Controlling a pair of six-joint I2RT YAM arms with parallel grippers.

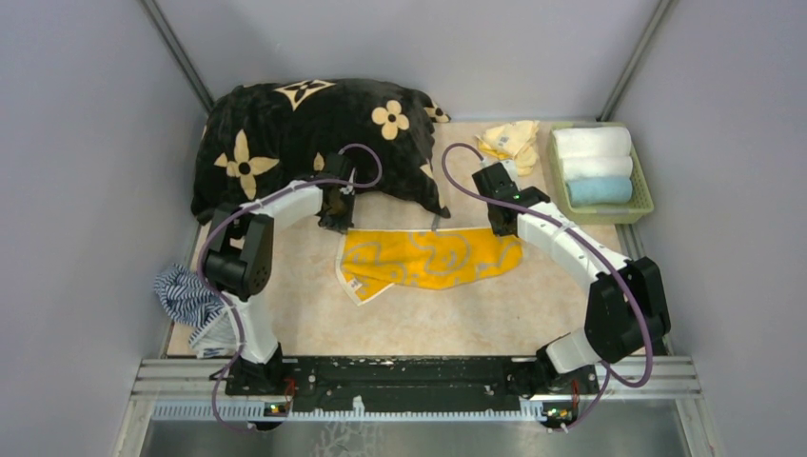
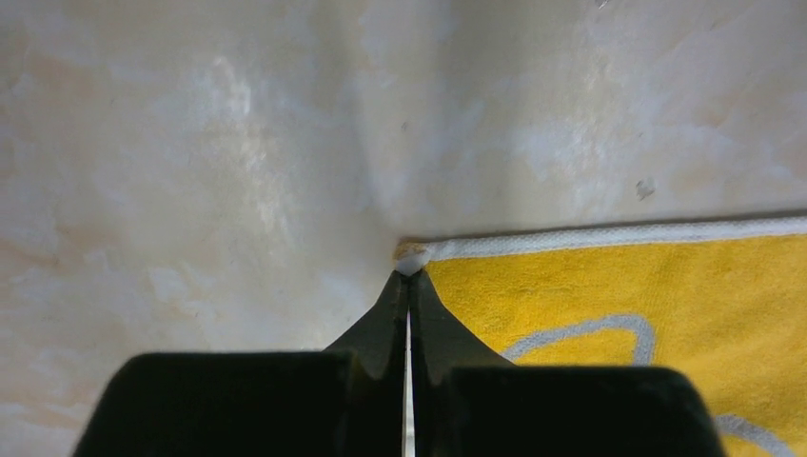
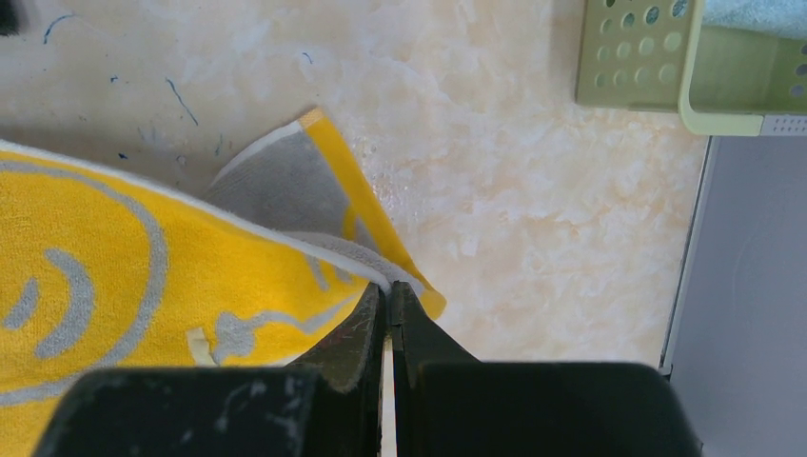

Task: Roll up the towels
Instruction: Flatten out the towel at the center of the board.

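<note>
A yellow towel with grey swirls [image 1: 428, 257] lies across the middle of the table, its right end held up. My left gripper [image 1: 335, 221] is at its far left corner; in the left wrist view the jaws [image 2: 409, 276] are shut, pinching the white-edged corner of the towel [image 2: 619, 286]. My right gripper [image 1: 501, 227] is at the far right corner, its jaws [image 3: 388, 290] shut on the folded-over edge of the towel [image 3: 143, 276], whose grey underside shows. A pale yellow towel [image 1: 509, 143] lies crumpled at the back. A light blue towel [image 1: 600, 190] lies rolled in the basket.
A green basket [image 1: 647, 195] at the back right holds two white rolls beside the blue one; its corner [image 3: 647, 57] shows in the right wrist view. A big black flowered cushion [image 1: 305, 133] fills the back left. A blue-and-white striped cloth [image 1: 186, 295] hangs at the left edge.
</note>
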